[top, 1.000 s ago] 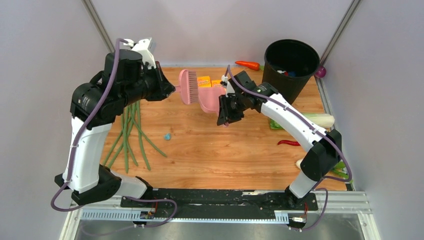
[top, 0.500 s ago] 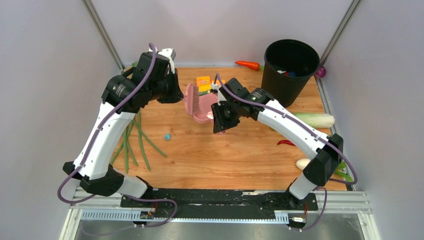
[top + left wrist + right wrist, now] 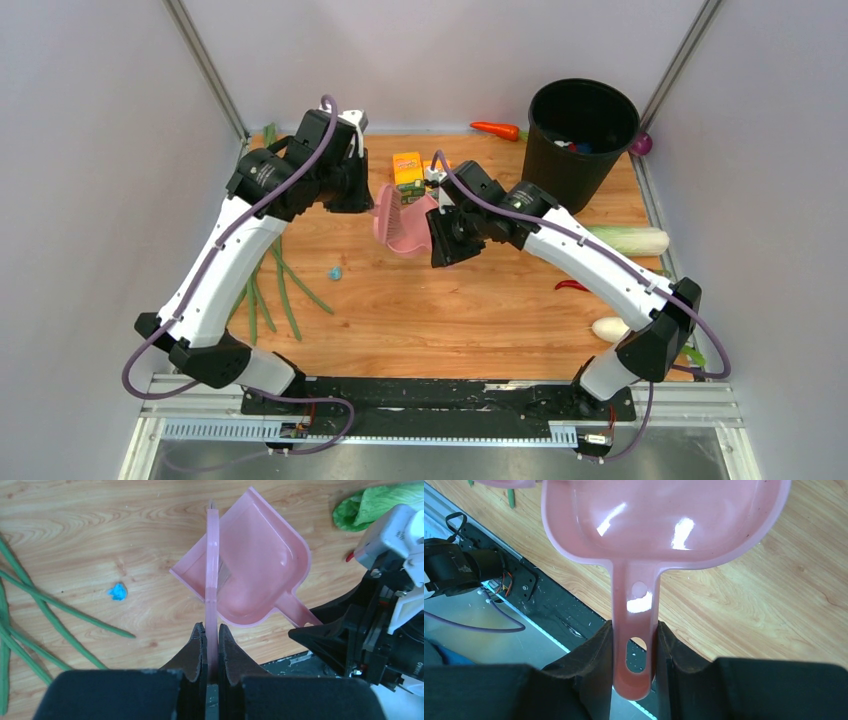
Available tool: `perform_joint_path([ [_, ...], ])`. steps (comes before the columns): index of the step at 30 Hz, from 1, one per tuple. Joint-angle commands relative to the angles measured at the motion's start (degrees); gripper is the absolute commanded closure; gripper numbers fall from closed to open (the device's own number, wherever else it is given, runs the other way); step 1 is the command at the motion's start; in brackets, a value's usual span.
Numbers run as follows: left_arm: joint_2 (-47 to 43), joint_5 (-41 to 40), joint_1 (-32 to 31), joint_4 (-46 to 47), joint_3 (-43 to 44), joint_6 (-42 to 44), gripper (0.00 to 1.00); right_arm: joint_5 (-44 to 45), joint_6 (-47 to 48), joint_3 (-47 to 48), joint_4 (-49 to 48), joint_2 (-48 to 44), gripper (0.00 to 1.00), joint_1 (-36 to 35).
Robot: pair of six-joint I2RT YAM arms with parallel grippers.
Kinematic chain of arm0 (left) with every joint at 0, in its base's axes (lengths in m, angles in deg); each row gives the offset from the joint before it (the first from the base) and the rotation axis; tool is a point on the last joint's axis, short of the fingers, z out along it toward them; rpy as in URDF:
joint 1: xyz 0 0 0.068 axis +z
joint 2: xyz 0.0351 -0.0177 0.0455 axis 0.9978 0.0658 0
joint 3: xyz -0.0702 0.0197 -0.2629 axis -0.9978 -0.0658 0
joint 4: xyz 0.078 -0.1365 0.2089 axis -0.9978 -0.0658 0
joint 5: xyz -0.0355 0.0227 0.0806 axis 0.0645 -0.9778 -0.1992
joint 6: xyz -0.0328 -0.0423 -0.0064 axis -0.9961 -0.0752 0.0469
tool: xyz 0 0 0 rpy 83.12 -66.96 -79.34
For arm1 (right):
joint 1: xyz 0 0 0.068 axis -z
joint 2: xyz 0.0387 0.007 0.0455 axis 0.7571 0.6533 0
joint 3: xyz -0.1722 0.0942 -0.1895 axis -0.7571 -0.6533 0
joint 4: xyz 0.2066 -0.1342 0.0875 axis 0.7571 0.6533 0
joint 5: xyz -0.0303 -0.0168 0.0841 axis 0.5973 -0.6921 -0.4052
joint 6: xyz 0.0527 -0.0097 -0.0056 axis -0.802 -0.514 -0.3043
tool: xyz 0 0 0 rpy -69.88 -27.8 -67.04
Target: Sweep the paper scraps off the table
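One small light-blue paper scrap point(image 3: 335, 272) lies on the wooden table point(image 3: 470, 310), left of both tools; it also shows in the left wrist view point(image 3: 118, 591). My left gripper point(image 3: 362, 198) is shut on the pink brush point(image 3: 390, 212), seen edge-on in the left wrist view point(image 3: 212, 555) between my fingertips point(image 3: 210, 628). My right gripper point(image 3: 438, 238) is shut on the handle of the pink dustpan point(image 3: 412, 232). The dustpan point(image 3: 664, 520) looks empty, and the brush stands at its open mouth point(image 3: 255, 565). Other scraps are out of view.
A black bin point(image 3: 582, 125) stands at the back right, with a carrot point(image 3: 497, 130) beside it. Yellow-orange boxes point(image 3: 407, 165) sit behind the dustpan. Green beans point(image 3: 265, 285) lie at the left. A red chilli point(image 3: 575, 286) and pale vegetables point(image 3: 630, 240) lie at the right.
My left arm has brought the brush lower toward the table, and the brush now sits against the dustpan's mouth. The scrap has not moved.
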Motion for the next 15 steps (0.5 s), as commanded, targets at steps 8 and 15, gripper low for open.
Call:
perform_joint_path([
  [8, -5.9, 1.1, -0.1, 4.7, -6.5, -1.3, 1.0, -3.8, 0.1, 1.4, -3.9, -1.4, 1.0, -2.8],
  [15, -4.8, -3.6, -0.1, -2.6, 4.9, 0.1, 1.0, -3.8, 0.4, -6.3, -6.6, -1.3, 1.0, -2.9],
])
